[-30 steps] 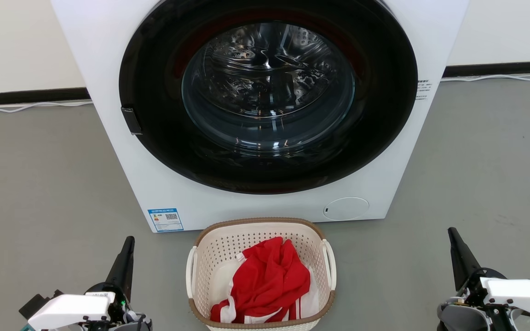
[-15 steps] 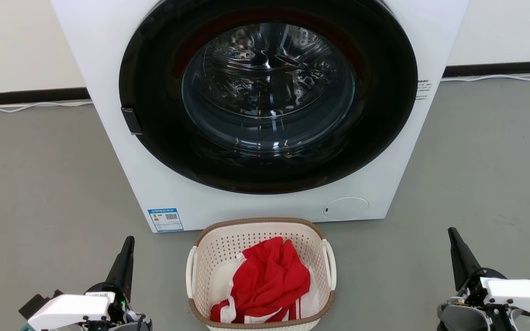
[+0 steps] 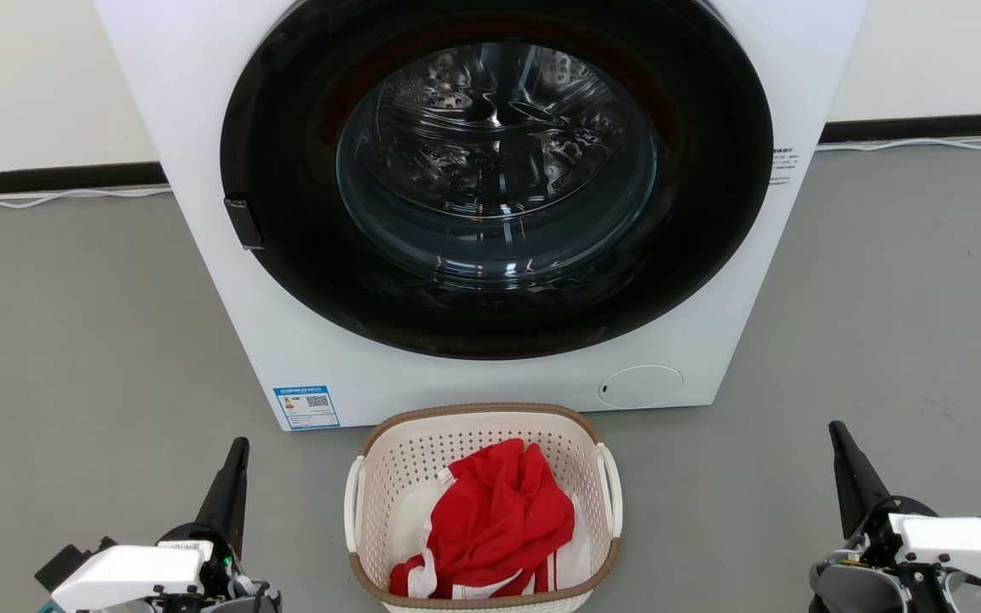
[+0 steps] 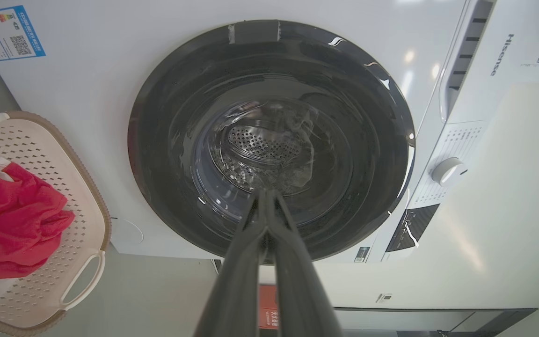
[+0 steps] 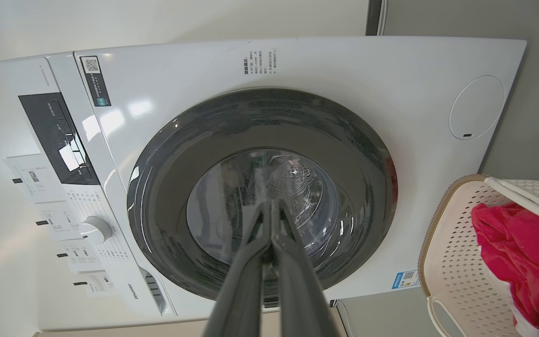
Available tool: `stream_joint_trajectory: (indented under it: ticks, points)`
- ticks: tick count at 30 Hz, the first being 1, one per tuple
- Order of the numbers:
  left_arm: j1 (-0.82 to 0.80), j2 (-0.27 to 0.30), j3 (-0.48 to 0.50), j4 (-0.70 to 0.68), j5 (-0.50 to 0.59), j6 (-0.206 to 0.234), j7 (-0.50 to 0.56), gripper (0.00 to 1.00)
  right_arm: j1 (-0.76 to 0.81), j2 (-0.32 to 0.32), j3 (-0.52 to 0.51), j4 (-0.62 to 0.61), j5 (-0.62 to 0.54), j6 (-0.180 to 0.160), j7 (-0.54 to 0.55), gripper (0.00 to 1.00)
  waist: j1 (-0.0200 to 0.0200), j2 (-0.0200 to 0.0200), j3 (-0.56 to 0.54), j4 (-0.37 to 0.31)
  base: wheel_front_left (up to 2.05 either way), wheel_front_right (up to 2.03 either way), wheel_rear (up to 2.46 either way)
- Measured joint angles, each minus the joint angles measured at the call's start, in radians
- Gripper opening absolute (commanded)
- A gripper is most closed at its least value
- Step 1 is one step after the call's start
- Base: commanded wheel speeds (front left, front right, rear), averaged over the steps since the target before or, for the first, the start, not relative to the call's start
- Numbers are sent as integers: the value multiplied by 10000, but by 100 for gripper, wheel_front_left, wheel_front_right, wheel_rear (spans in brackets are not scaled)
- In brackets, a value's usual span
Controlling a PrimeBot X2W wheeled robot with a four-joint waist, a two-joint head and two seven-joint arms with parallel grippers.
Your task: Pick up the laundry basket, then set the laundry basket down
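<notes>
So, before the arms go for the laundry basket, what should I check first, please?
1. Laundry basket upright on the floor, before the washing machine: ok.
2. Both side handles free of cloth: ok.
3. Red garment lies inside the basket: ok.
4. Left jaws open for a handle: not ok, shut.
5. Right jaws open: not ok, shut.
6. Basket light enough to lift: cannot tell.

The laundry basket (image 3: 410, 464) is cropped at its near side; its bottom is hidden, but only partly, by red cloth (image 3: 499, 519).
</notes>
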Motion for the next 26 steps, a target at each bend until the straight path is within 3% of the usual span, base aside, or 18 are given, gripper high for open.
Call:
stream_joint_trajectory:
  ticks: [26]
  points:
    - [0, 0, 4, 0, 0, 0, 0, 0, 0, 2, -6, 0, 0, 0, 0, 0, 0, 0, 0, 0, 0, 0, 0]
